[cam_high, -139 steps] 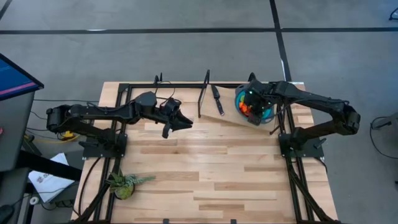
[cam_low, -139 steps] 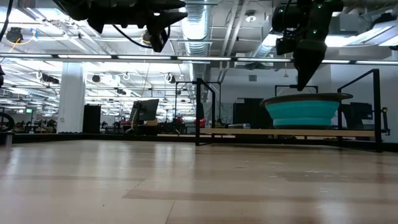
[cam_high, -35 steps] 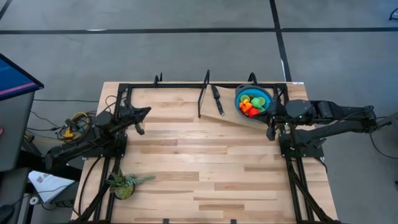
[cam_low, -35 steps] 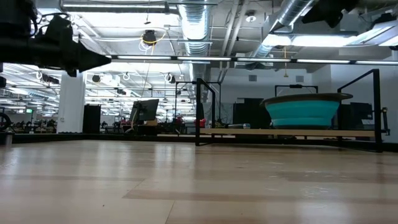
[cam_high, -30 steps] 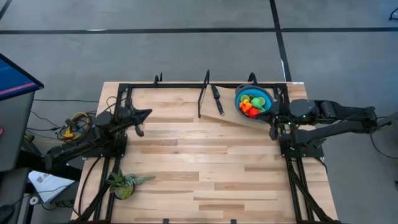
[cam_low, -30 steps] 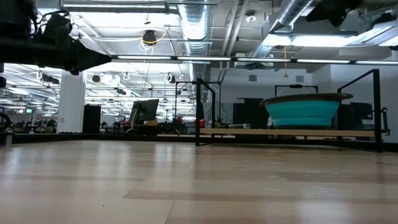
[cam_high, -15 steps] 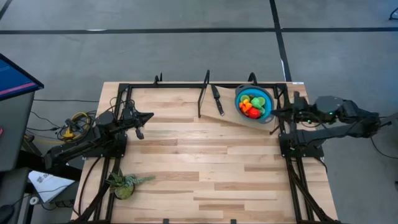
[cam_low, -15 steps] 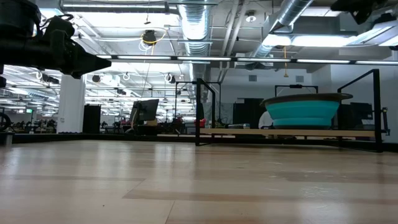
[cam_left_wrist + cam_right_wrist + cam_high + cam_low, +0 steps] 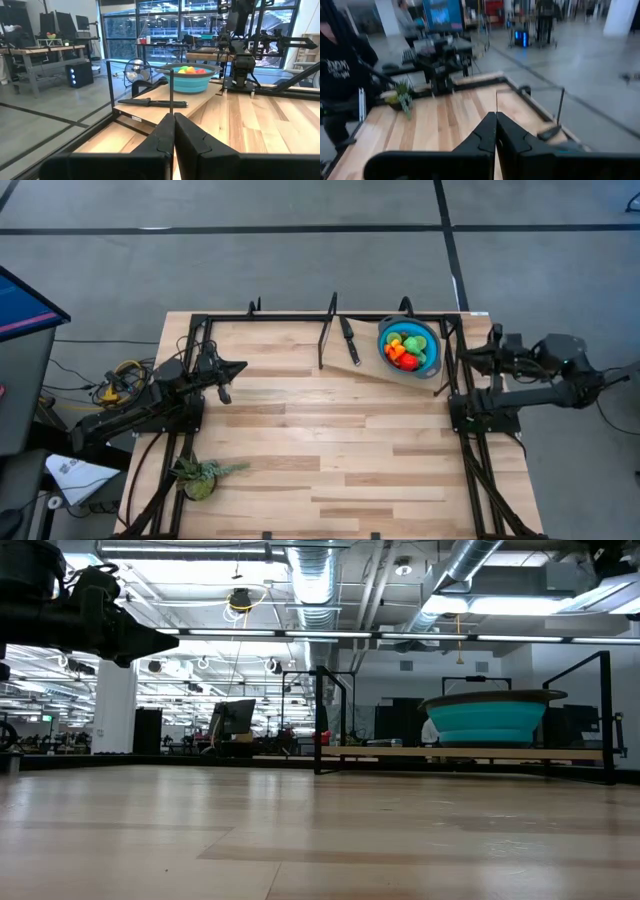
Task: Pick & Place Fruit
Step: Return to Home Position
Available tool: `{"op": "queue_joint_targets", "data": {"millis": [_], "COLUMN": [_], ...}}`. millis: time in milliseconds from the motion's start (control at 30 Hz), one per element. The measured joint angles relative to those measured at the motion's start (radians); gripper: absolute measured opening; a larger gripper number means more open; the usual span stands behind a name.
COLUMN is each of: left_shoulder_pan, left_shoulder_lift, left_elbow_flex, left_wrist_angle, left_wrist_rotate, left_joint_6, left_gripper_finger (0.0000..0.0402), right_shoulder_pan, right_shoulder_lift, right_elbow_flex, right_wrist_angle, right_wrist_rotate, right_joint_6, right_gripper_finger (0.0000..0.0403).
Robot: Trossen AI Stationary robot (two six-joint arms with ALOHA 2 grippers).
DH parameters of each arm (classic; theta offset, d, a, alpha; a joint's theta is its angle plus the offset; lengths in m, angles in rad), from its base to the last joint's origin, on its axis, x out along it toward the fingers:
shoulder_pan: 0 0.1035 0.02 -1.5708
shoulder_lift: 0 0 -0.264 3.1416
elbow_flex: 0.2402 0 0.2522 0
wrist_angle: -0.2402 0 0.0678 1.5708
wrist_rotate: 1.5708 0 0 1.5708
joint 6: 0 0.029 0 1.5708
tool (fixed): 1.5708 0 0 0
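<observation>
Right tool (image 9: 466, 358) withdrawn, knife (image 9: 349, 340) beside colander (image 9: 436, 346)

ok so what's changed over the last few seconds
The left pincer pulled back from the middle of the table to its left edge. The right pincer lifted away from over the blue bowl and drew back to the right rail. Both are shut. The bowl, its fruit, the knife and the plant stayed put.
</observation>
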Motion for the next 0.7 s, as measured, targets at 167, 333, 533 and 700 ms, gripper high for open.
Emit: {"op": "queue_joint_targets", "data": {"millis": [167,333,533,700], "left_shoulder_pan": [0.000,0.000,0.000,0.000], "left_shoulder_lift": [0.000,0.002,0.011,0.037], "left_elbow_flex": [0.000,0.000,0.000,0.000], "left_wrist_angle": [-0.001,-0.002,-0.002,0.000], "left_wrist_rotate": [0.000,0.007,0.011,0.024], "left_joint_6": [0.000,-0.001,-0.002,0.001], "left_gripper_finger": [0.0000,0.0000,0.0000,0.0000], "right_shoulder_pan": [0.000,0.000,0.000,0.000], "right_shoulder_lift": [-0.132,-0.154,-0.110,-0.121], "right_elbow_flex": [-0.144,-0.276,-0.424,-0.573], "right_wrist_angle": [0.173,0.325,0.516,0.592], "right_wrist_rotate": [-0.013,-0.036,-0.091,-0.117], "right_joint_6": [-0.019,0.034,0.010,-0.002], "right_gripper_finger": [0.0000,0.0000,0.0000,0.0000]}}
